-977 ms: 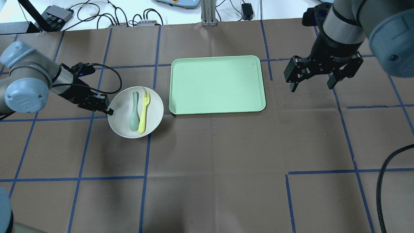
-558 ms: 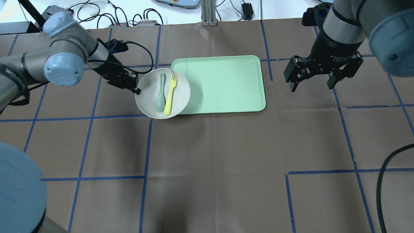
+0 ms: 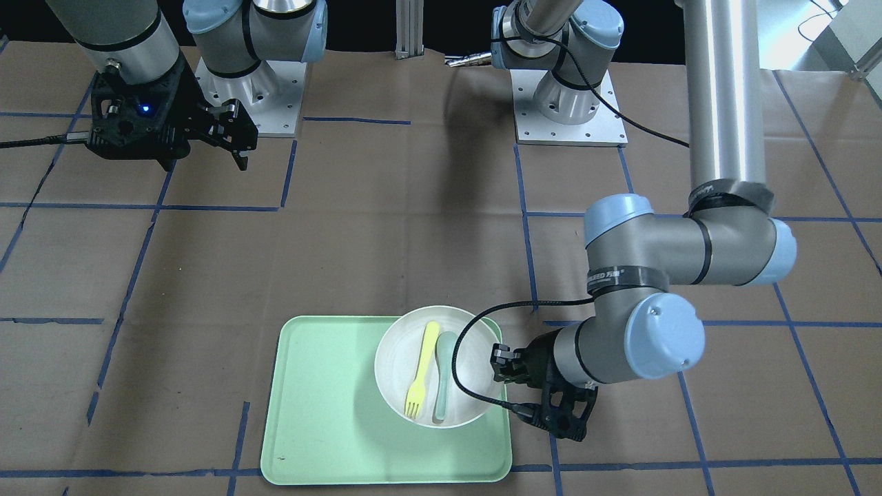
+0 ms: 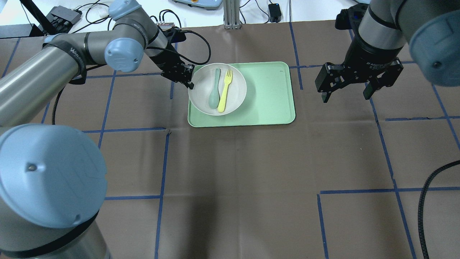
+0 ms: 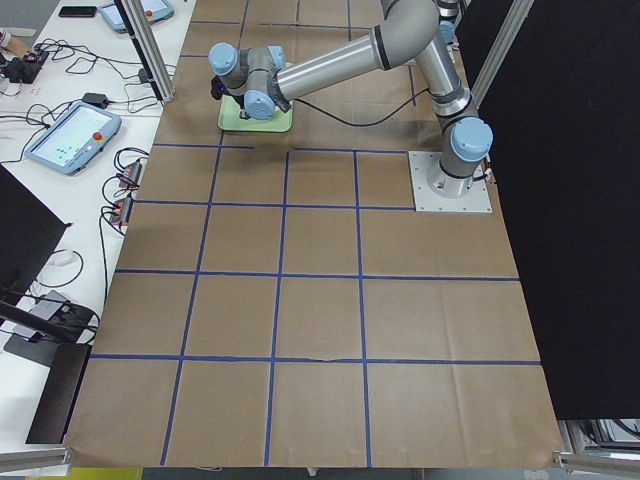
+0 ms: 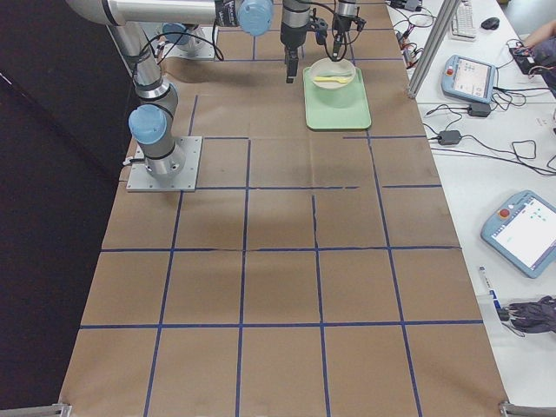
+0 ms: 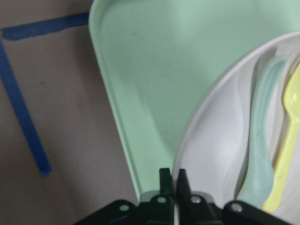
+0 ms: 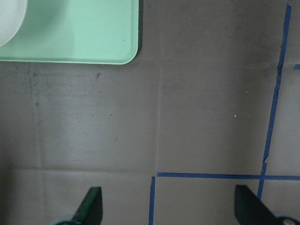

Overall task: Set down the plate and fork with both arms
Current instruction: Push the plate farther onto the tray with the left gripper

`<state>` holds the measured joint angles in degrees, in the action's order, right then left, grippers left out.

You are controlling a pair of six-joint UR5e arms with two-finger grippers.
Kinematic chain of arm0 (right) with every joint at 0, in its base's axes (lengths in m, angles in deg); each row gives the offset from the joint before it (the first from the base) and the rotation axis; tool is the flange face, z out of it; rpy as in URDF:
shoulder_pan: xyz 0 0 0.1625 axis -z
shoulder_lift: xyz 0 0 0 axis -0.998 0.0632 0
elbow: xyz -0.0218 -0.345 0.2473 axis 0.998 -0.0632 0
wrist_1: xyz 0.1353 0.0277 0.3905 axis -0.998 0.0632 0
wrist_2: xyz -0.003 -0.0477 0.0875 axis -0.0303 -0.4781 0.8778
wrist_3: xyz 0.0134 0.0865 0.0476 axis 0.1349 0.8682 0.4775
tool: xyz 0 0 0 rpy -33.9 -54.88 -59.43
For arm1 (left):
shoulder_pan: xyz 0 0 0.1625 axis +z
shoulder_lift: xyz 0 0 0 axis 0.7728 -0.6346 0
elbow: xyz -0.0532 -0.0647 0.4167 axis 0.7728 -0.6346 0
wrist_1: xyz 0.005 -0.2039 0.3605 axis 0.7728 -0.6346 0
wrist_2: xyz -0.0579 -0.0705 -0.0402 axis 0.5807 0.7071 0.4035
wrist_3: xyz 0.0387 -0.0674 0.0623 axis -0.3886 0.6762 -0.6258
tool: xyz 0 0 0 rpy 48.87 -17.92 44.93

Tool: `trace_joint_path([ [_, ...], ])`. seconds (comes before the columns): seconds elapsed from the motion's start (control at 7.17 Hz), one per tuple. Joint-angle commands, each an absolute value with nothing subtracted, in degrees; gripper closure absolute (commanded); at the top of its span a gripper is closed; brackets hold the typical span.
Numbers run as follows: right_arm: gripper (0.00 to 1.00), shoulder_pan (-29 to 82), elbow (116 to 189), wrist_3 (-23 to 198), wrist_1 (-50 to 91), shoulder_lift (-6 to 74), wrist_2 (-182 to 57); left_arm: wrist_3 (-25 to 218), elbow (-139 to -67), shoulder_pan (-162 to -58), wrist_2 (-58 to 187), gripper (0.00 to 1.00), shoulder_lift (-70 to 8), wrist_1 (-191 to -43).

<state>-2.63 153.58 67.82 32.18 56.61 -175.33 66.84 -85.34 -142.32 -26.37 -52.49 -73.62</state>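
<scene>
the left pincer (image 7: 170, 176) is clenched on the near-left rim of the plate (image 4: 237, 91), one finger inside and one outside the edge. the plate sits over the left part of the mint tray (image 4: 269, 97), its rim about level with the tray's left edge. i cannot tell whether it rests on the tray floor or hangs just above it.

inside the plate lie the yellow fork (image 4: 225, 90) and a grey-green spoon (image 4: 215, 90), side by side and touching or nearly so, the fork on the side toward the right arm. the fork's long axis runs away from the robot with a slight tilt, tines at the far end.

the right pincer (image 4: 345, 95) hangs released, jaws wide, over the bare bench (image 4: 233, 180) beyond the tray's right edge, well apart from the plate. from it the fork lies toward the robot's left, across the tray's empty half. the left pincer is nearer but busy, so the fork likely falls to the right arm, jaws set across the handle.
</scene>
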Motion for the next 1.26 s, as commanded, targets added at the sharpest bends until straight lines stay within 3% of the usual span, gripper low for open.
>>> trace_joint_path([
  [0.0,0.0,-2.7,153.6,67.8,32.2,56.6,-175.3,67.9,-80.8,-142.9,-26.5,0.99,-57.1,-74.3],
  [1.12,0.0,-2.6,153.6,67.8,32.2,56.6,-175.3,71.4,-80.6,-144.5,-26.4,0.89,-57.5,-75.9],
])
